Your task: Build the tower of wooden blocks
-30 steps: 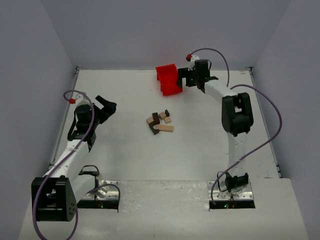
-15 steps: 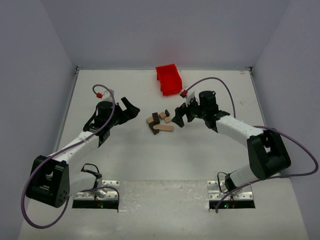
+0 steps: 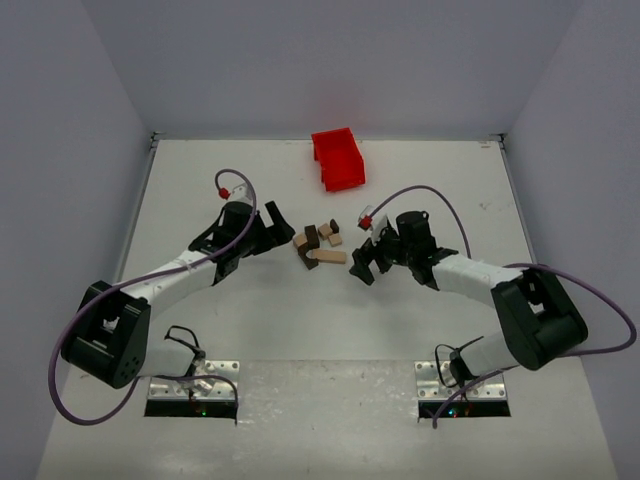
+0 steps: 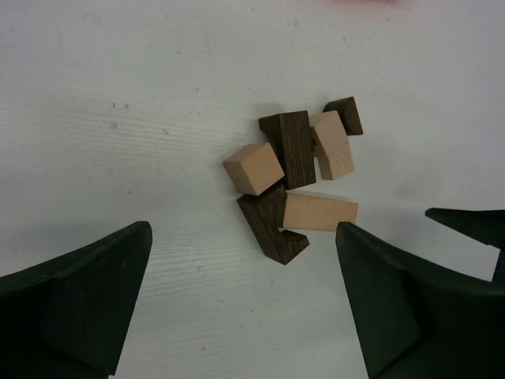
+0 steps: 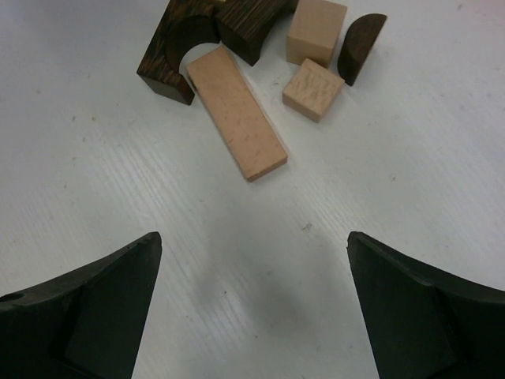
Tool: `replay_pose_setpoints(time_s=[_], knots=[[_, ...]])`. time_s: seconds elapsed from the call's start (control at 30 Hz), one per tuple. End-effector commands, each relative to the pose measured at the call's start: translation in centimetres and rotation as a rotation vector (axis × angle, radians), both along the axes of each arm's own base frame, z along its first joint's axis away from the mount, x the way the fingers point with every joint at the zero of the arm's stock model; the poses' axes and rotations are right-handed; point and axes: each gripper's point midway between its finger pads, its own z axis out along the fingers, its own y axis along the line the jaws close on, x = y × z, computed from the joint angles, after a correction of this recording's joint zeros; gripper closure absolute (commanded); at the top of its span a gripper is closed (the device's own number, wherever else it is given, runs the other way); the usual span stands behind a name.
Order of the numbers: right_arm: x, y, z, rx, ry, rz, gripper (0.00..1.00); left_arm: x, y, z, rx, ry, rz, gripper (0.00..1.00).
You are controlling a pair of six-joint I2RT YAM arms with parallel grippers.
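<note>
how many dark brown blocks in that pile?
3. Arch block against the pale plank; another arch block mid-pile; half-round block on the pile's side toward the red bin. A piece underneath could be hidden.

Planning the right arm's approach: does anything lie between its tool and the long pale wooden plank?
No. In the right wrist view, only bare white table separates the open right tool from the long pale wooden plank.

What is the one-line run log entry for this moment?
left claw: open, empty | right claw: open, empty | wood blocks: loose pile, no tower | red bin: beyond pile
</note>
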Motion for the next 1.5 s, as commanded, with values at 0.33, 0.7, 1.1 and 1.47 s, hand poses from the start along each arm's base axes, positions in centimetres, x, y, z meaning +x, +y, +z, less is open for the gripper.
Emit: replay_pose_setpoints(time_s=[0.33,0.7,1.1,1.47], knots=[[4.8,4.1,-3.7,-0.151,-0.002,0.128,0.02,1.0,1.4,1.6,0.069,-0.014,0.081,0.00],[1.7,5.7,-5.5,-0.209,0.010,0.275,0.21,1.2,2.1,1.3,0.103,-0.008,0.102,0.00],[1.9,5.7,-4.4,-0.277,-0.088,0.269,0.82,1.0,2.2,1.2,0.114,0.001,0.095,0.00],[0.5,4.2,1.7,-0.216,-0.249,0.239,0.86,1.2,2.0,1.7,0.114,-0.020,0.081,0.00]])
